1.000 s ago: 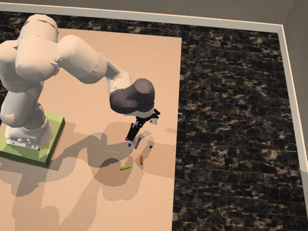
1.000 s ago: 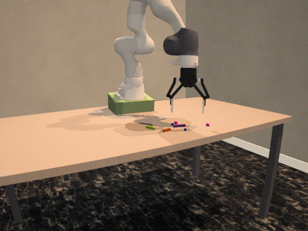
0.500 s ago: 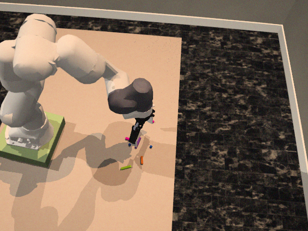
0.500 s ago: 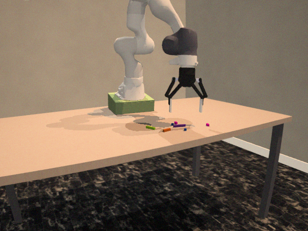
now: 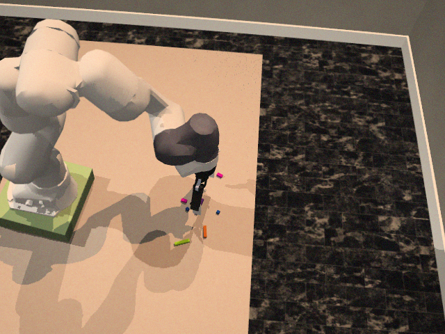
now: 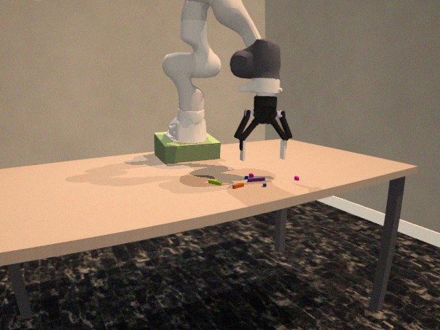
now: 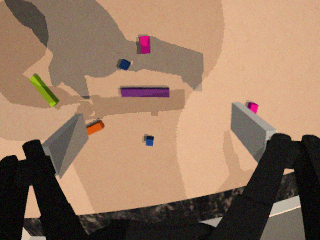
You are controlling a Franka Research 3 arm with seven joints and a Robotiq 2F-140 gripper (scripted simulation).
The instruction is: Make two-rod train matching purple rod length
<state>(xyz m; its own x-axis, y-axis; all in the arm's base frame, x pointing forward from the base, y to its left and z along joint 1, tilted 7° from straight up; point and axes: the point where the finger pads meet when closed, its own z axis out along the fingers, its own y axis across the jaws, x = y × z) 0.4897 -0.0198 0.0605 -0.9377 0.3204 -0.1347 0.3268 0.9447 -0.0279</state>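
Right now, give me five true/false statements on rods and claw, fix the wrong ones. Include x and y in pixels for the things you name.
1. The claw [image 5: 196, 210] [image 6: 262, 156] [image 7: 157, 121] is open. True.
2. The lime rod [image 5: 181, 242] [image 6: 214, 182] [image 7: 44, 90] touches the orange rod [image 5: 204, 231] [image 6: 238, 185] [image 7: 95, 128]. False: there is a gap between them.
3. Two blue rods are on the table [image 5: 229, 287] [image 6: 106, 213] [image 7: 250, 50]. True.
4. The purple rod [image 5: 202, 201] [image 6: 256, 179] [image 7: 145, 92] is held by the claw. False: it lies on the table, below the claw.
5. A lime-blue train is already laid. False: no two rods are laid end to end.
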